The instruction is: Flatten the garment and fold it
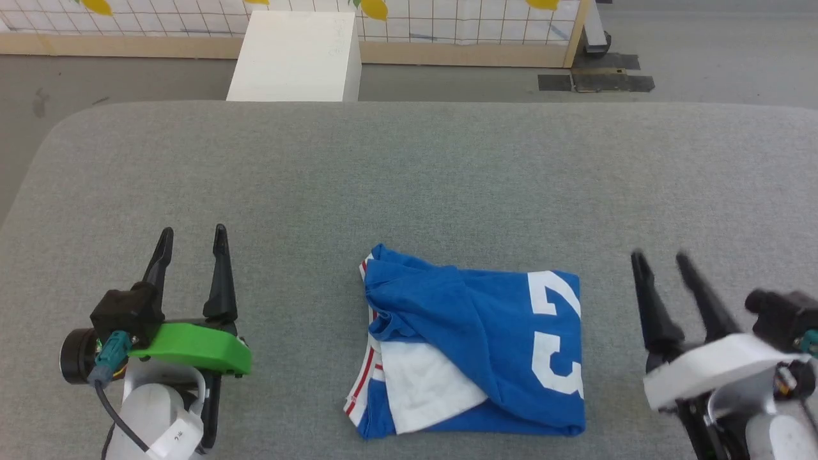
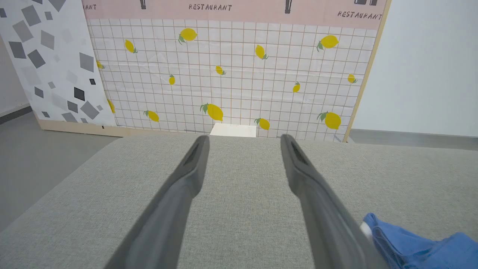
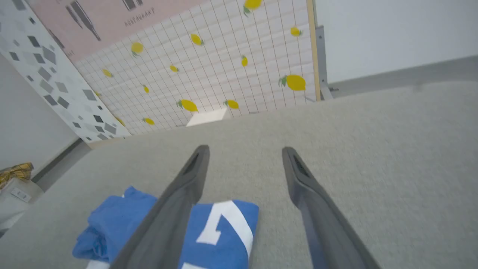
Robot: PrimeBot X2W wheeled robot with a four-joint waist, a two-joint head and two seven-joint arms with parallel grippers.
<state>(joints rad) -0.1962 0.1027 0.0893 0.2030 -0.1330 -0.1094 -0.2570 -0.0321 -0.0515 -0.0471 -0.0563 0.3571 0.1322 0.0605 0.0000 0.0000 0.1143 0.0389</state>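
op: Tools sit closest to the lens, so those first. Left tool (image 1: 193, 230) is spread wide and empty. Right tool (image 1: 659, 256) is spread too, with nothing between its fingers, and it's a bit blurred on the head view.

eng: Where's the garment?

op: The garment (image 1: 473, 332) lies between them on the near side of the bench (image 1: 409, 166). It's well apart from the left tool and nearer the right one, not touching either. Rough rectangle: numerals at the right end, white sleeve and red-striped trim poking out at the left. The top blue layer drapes on a diagonal, bunched near the far left corner.

eng: Done, then?

op: I'd call it folded but sloppy. With both tools off the cloth, my read is the step in hand is bringing the right one in, maybe one tidy pass.

eng: How would you run it?

op: I'd bring the right tool in high before lowering it, so a finger can't hook the right edge. To tidy, I'd pinch only the top layer at the bunched corner and pull left and low. The other tool pins the numeral end so the stack can't slide. Short pulls; that jersey looks soft enough to drag the layers beneath.

eng: Surroundings?

op: White box (image 1: 297, 54) past the bench's far edge, lemon-print panel (image 1: 447, 25) behind it. Neither is close.
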